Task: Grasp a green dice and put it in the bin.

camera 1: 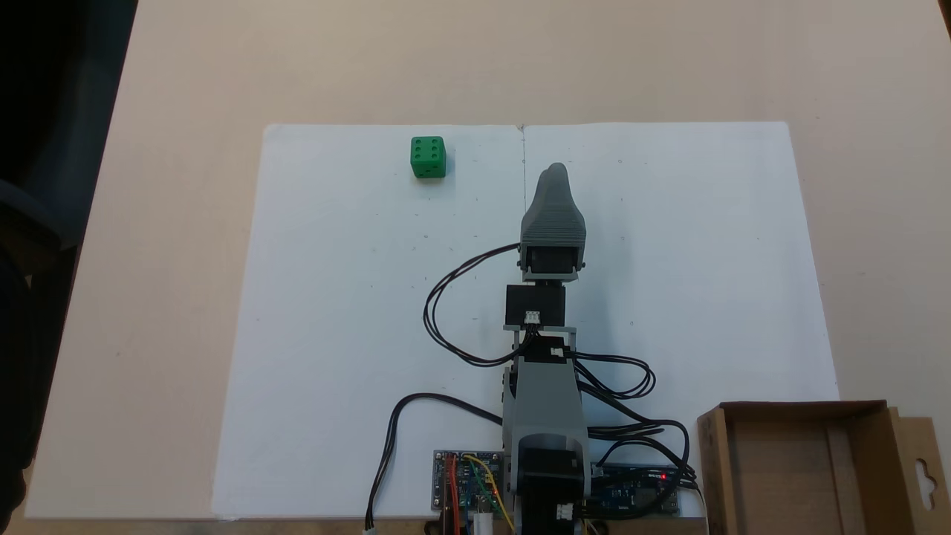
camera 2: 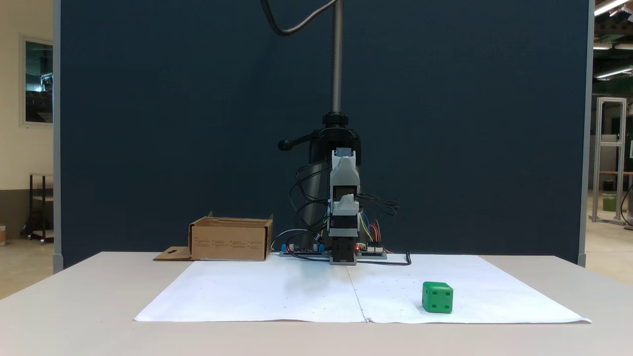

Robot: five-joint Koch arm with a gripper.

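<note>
The dice point(camera 1: 428, 157) sits on the white paper point(camera 1: 334, 334), near the paper's far edge, left of the centre fold in the top-down fixed view, with 6 pips up. In the front fixed view it lies at point(camera 2: 437, 297), low and right, near the paper's front edge. The bin point(camera 1: 802, 464) stands over a corner of the paper beside the arm's base, open side up, nothing seen inside.

The tool point(camera 1: 556, 172) points straight out from the base along the paper's centre fold, well apart from the dice and holding nothing. Its 2 tips overlap in both views, so I cannot tell whether they are spread or pressed.

By my reading the task is at its start: the reach has not begun. The next move calls for swinging toward the dice, making sure the tips are spread wide enough, and lowering over it.
</note>
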